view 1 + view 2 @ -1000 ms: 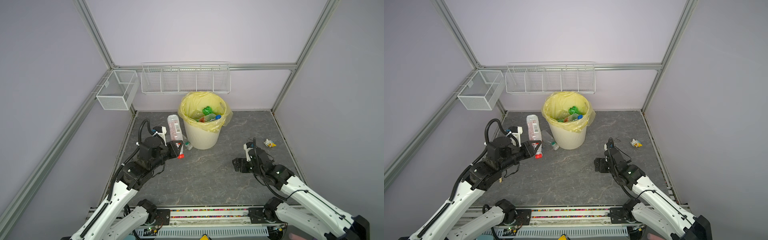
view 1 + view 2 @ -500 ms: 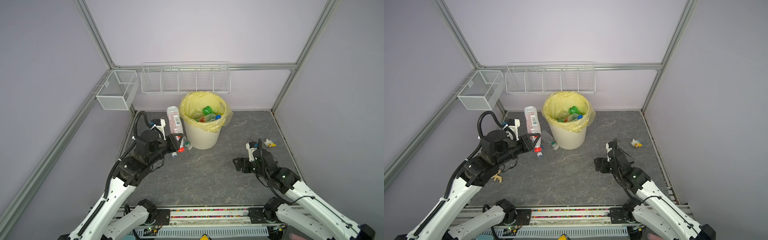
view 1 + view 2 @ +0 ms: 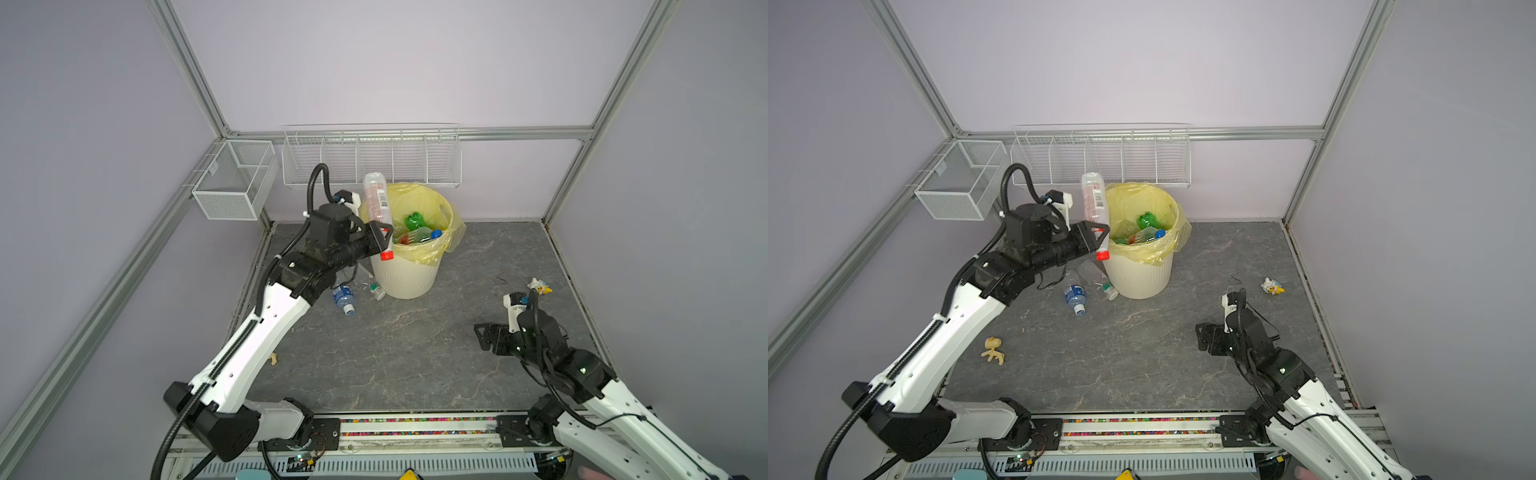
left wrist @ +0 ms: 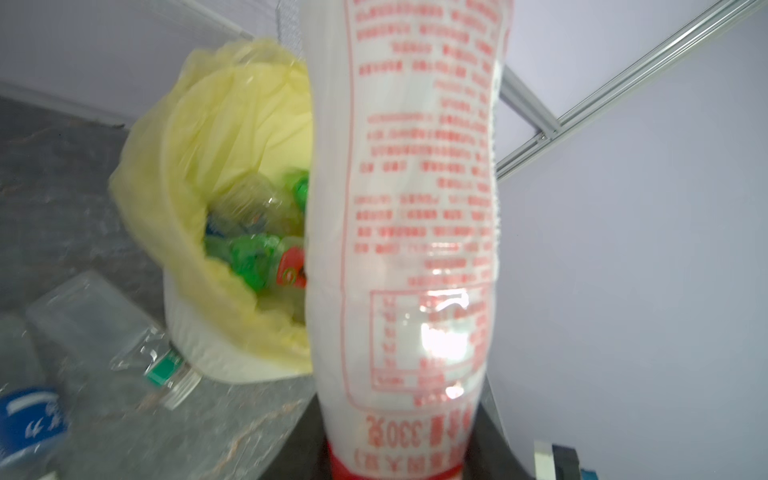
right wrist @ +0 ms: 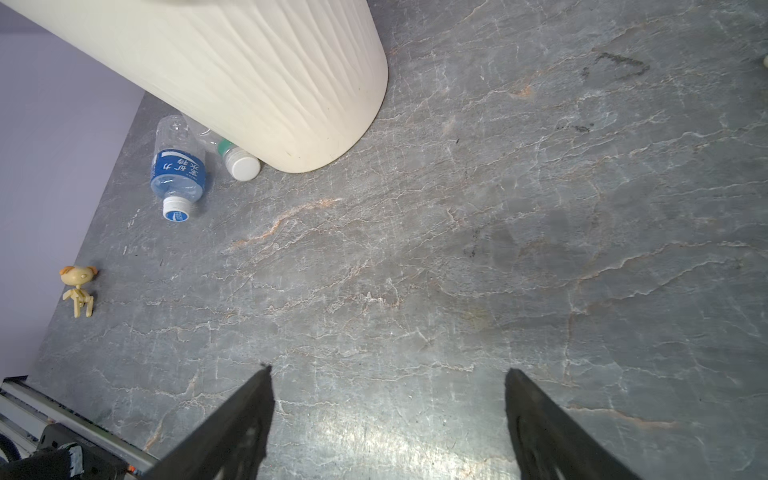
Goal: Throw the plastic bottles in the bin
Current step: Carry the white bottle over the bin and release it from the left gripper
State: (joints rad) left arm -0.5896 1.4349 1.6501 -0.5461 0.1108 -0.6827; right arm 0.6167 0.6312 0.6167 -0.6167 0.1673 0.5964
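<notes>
The left claw (image 3: 383, 235) is up at the near left edge of the bin (image 3: 405, 278), with the red-capped bottle (image 3: 376, 199) standing cap-down between its jaws. They sit at the neck, but I cannot tell whether they are clamped on it or loose around it. I take the neck hold as the reason the long body stands free above the claw, so it can tip over the rim. For now the body is up in the air over the bin's left rim and the cap hangs outside the rim, so to my eye it could as easily slide down outside as in.

Green and clear bottles (image 3: 413, 220) already lie in the bin. On the table (image 3: 395, 345) two are left: a blue-label bottle (image 3: 343, 296) near the bin's foot, and a white-capped bottle (image 3: 372, 286) lying against it. Both are on the left arm's side.

The right claw (image 5: 388, 370) hangs spread wide and empty, low over bare table, well apart from everything. I reckon it is only waiting.

The table is a grey, veined, stone-look slab. A tan toy (image 3: 993, 350) stands near its left edge and a yellow toy (image 3: 539, 286) near its right. Lilac walls and a metal frame (image 3: 199, 91) close the space in, and white wire baskets (image 3: 370, 156) hang on the back rail.
</notes>
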